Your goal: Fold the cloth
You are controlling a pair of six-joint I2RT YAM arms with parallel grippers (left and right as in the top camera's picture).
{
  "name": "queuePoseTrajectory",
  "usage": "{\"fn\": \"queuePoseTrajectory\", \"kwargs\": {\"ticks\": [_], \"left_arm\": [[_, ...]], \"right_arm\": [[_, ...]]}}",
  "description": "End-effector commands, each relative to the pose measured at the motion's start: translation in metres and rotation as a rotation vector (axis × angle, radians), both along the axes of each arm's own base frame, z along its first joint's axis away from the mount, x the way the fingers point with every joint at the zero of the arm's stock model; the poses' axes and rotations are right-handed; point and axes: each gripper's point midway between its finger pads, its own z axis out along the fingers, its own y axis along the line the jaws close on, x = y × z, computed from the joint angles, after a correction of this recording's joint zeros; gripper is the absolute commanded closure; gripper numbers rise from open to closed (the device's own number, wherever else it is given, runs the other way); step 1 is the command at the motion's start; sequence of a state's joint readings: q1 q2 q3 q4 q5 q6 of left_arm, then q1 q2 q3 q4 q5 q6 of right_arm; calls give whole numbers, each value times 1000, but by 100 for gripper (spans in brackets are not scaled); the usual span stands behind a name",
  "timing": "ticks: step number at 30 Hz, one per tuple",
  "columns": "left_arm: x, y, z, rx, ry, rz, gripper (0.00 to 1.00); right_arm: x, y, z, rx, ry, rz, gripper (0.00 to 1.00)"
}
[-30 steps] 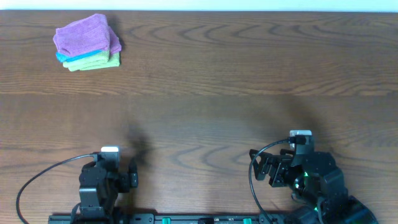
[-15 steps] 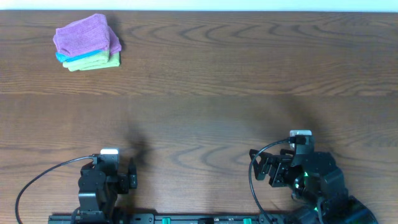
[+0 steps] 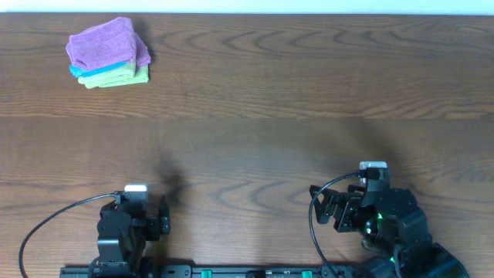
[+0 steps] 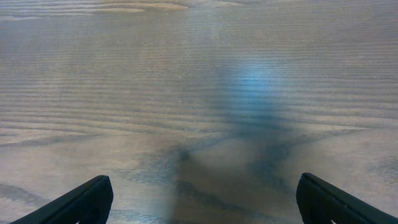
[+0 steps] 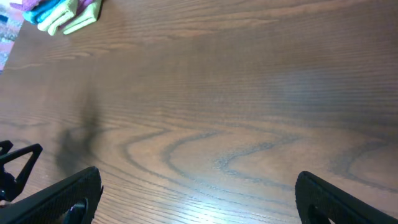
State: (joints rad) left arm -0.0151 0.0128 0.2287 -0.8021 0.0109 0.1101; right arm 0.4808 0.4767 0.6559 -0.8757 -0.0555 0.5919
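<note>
The lilac-purple cloth (image 3: 106, 42) lies folded at the far left of the table, on top of a blue cloth (image 3: 78, 70) and a yellow-green cloth (image 3: 116, 77). A corner of the purple cloth (image 5: 31, 3) shows at the top left of the right wrist view. My left gripper (image 3: 136, 190) is open and empty near the front edge, far from the stack; the left wrist view (image 4: 205, 199) shows only bare wood between its fingers. My right gripper (image 3: 373, 171) is open and empty at the front right, over bare wood in its own wrist view (image 5: 199, 196).
The wooden table (image 3: 293, 108) runs wide between the arms and the stack. Black cables (image 3: 46, 224) loop beside the arm bases at the front edge. The left arm's dark shadow (image 3: 171, 184) falls on the wood.
The left arm has stayed in place. The right arm and the cloths have not moved.
</note>
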Motion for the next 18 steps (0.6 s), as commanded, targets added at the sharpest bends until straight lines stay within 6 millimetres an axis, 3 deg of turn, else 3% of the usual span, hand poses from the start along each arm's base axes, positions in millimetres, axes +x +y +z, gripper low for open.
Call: {"fn": "queuePoseTrajectory", "kwargs": {"ticks": [1, 3, 7, 11, 18], "left_arm": [[-6, 4, -22, 33, 64, 2, 4], [-6, 4, -22, 33, 64, 2, 5], [-6, 4, -22, 33, 64, 2, 5], [-6, 4, -22, 33, 63, 2, 4], [-6, 4, -22, 33, 64, 2, 5]], "right_arm": [[2, -17, -10, -71, 11, -63, 1], [2, -35, -27, -152, 34, -111, 1], [13, -51, -45, -294, -76, -51, 1], [16, -75, -69, -352, -133, -112, 1], [18, -83, -114, -408, -196, -39, 1]]}}
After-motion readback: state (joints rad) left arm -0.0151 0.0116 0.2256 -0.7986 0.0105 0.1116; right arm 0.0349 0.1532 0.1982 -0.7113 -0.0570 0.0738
